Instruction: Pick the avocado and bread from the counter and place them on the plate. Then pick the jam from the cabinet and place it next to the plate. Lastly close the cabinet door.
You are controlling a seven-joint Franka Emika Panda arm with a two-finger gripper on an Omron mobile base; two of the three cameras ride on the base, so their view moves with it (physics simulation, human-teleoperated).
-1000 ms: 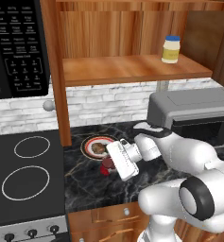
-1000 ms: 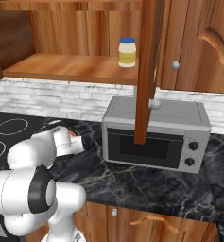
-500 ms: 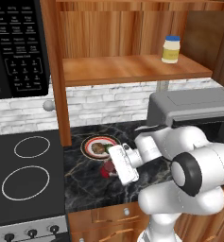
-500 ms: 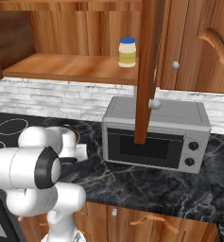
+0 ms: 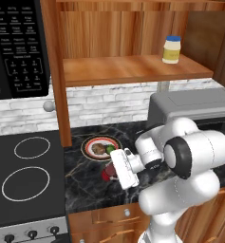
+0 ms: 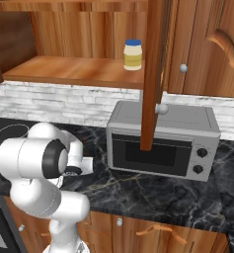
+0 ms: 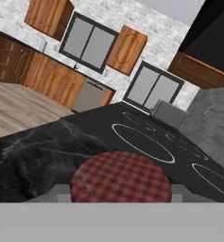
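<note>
A: So, what moved?
B: Gripper [image 5: 110, 172] swung lower, nearer the counter [image 5: 85, 190] front, pinching the jam [image 5: 108, 172], likely touching down near-right of the plate [image 5: 92, 144].
A: Plate contents?
B: Avocado [image 5: 110, 149], bread [image 5: 100, 149] unchanged.

- The place was a home kitchen, rendered rather than filmed.
- A black marble-look tabletop [image 5: 90, 182] ran beneath brown wooden wall cabinets [image 5: 133, 28] and a pale brick backsplash [image 5: 104, 102].
- A black stove top [image 5: 26, 175] with white burner rings sat at the left, knobs along its front edge, and a black microwave [image 5: 14, 47] hung above it.
- A silver countertop microwave oven [image 6: 163, 141] stood on the tabletop.
- Wooden base cabinets [image 7: 47, 78], a wood floor and windows [image 7: 90, 42] showed across the room.
</note>
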